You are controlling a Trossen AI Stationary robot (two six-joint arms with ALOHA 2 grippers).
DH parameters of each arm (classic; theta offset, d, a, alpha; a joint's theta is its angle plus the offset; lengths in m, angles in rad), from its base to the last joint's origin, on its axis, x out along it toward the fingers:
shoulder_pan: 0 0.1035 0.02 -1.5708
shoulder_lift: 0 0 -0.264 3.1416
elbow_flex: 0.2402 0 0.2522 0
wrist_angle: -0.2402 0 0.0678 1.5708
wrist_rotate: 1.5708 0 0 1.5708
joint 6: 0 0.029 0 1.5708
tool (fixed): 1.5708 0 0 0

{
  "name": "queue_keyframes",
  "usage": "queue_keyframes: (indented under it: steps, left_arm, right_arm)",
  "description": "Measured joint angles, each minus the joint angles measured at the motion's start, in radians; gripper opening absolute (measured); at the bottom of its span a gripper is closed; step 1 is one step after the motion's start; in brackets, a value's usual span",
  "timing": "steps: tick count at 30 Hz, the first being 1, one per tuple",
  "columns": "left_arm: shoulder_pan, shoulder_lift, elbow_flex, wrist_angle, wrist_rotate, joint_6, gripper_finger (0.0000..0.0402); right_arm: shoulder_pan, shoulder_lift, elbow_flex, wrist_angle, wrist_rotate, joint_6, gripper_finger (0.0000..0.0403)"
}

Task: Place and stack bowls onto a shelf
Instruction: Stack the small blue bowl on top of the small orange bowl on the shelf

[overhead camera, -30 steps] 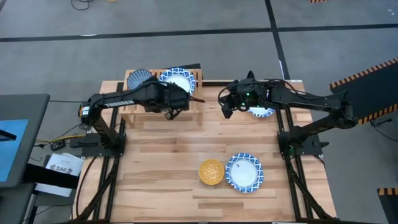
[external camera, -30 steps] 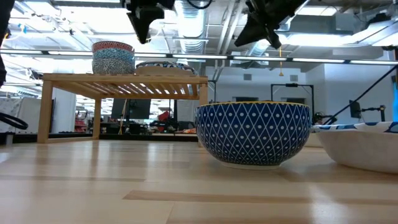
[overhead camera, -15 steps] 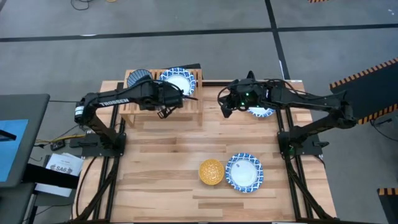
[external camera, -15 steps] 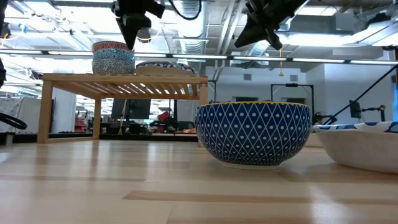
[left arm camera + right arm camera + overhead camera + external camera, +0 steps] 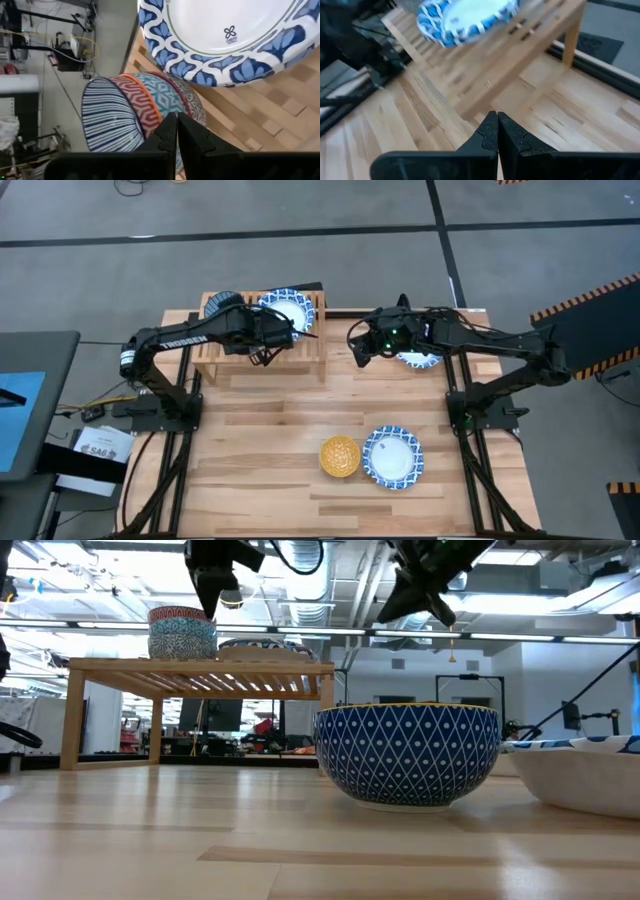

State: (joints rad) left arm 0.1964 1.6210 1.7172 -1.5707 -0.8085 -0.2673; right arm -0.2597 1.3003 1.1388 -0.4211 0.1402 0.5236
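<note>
Surface: butcher-block table (image 5: 270, 430) on a grey workshop floor; the low view looks across it into a hall with ceiling ducts and strip lights.

Shelf: the low slatted shelf (image 5: 305, 345) stands at the table's far left part, on wooden legs.

On the shelf: a small stack of bowls (image 5: 222, 306) at its left end, striped and patterned sides nested together in the left wrist view; just beside it a wide blue-and-white bowl (image 5: 285, 310) with a white centre.

Left gripper: the left gripper (image 5: 268, 340) hangs over the shelf near these bowls, fingers pressed together and holding nothing.

Right gripper: the right gripper (image 5: 362, 347) hovers above the table just right of the shelf, fingers likewise closed on nothing.

Far right: another patterned bowl (image 5: 420, 358) lies partly hidden under the right arm.

Front: a yellow bowl (image 5: 340, 456) and a wide white-centred bowl (image 5: 394, 456) sit touching or nearly so, well apart from the shelf.

Handling: I judge the bowls stiff, fairly heavy, glazed and slippery, and liable to chip if dropped. Best hold is a pinch across the rim, one finger inside and one outside; the wide ones will tilt from such a grip, so lower them gently onto the stack.
</note>
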Motion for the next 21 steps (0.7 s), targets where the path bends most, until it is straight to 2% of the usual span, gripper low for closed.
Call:
queue_keyframes:
  steps: [12,21]
  left_arm:
    - [0.007,-0.003,0.0,0.0,-0.061,0.066,0.0]
    - [0.036,-0.003,0.0,0.001,-0.044,0.14,0.0]
  right_arm:
    - [0.005,0.063,-0.002,0.023,-0.011,0.03,0.002]
    - [0.001,0.052,0.003,0.037,-0.011,0.029,0.002]
